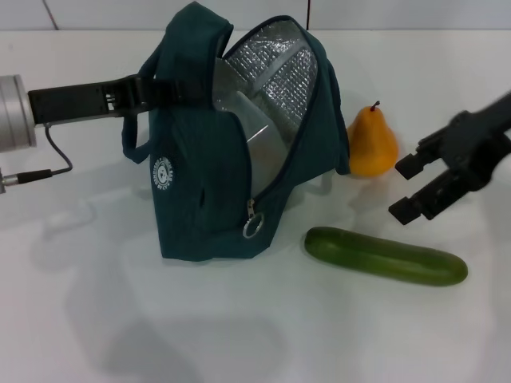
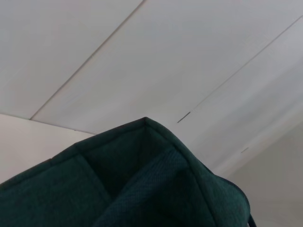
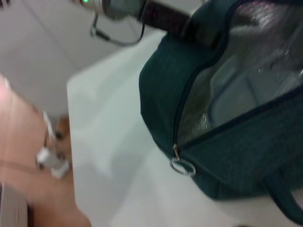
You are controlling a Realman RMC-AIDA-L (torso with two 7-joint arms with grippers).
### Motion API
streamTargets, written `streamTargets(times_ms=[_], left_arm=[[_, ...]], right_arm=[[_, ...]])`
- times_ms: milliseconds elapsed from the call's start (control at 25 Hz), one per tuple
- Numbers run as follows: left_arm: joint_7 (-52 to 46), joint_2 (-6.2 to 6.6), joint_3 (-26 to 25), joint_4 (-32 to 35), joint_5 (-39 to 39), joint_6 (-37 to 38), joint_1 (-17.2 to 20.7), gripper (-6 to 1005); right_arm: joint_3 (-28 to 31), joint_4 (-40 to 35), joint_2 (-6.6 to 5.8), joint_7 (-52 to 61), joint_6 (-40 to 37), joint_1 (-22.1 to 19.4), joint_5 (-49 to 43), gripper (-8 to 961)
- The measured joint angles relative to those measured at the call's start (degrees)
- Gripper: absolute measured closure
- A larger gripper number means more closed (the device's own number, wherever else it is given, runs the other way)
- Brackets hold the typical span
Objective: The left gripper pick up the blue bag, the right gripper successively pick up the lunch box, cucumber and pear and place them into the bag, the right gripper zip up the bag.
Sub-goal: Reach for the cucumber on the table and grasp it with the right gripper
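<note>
Head view: blue bag [image 1: 200, 191] is stood on the white counter [image 1: 120, 319], mouth gaping wide toward the right, silver lining [image 1: 275, 68] exposed. Left pincer [image 1: 172, 92] is reached in from the left at the bag's upper edge; its fingers are clamped on the bag's fabric near the handles, holding that side up. Silver wrist [image 1: 12, 112] and thin cable [image 1: 56, 155] are seen at the left edge. Lunch box [image 1: 247, 120] is seen inside the bag, leaned against the lining, only partly visible. Ring pull of the zipper [image 1: 252, 227] is hung at the bag's lower front end; round white logo [image 1: 163, 173] is on the side panel.

Pear [image 1: 372, 144] is stood upright on the counter just beside the bag's right side, stem up. Cucumber [image 1: 386, 256] is laid flat on the counter in front of the pear, apart from the bag. Right pincer [image 1: 411, 187] is held above the counter to the right of the pear and over the cucumber's far end, fingers spread apart, nothing gripped.

Left wrist view: only the bag's dark fabric edge [image 2: 142, 175] is shown close up against a pale wall. Right wrist view: bag [image 3: 189, 94], ring pull [image 3: 182, 167] and lunch box [image 3: 236, 94] inside are shown; left pincer [image 3: 182, 28] is seen gripping the far edge.
</note>
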Motion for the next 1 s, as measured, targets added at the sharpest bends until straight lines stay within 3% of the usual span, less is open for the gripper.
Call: streamTargets(times_ms=[160, 360, 640, 1000], left_arm=[[0.5, 0.01, 0.0, 0.1, 0.0, 0.0, -0.2, 949], [2.2, -0.58, 0.1, -0.1, 0.0, 0.0, -0.6, 949], [2.7, -0.76, 0.3, -0.9, -0.5, 0.0, -0.6, 949], [2.8, -0.87, 0.3, -1.0, -0.7, -0.5, -0.7, 949]], right_arm=[[-5.7, -0.2, 1.02, 5.0, -0.7, 5.7, -6.3, 74], [-10.5, 0.9, 4.32, 6.8, -0.4, 11.0, -16.8, 75], [-19.2, 2.9, 4.52, 8.1, 4.8, 11.7, -17.4, 77], [-24.5, 7.5, 4.66, 8.0, 11.2, 11.8, -16.4, 79]])
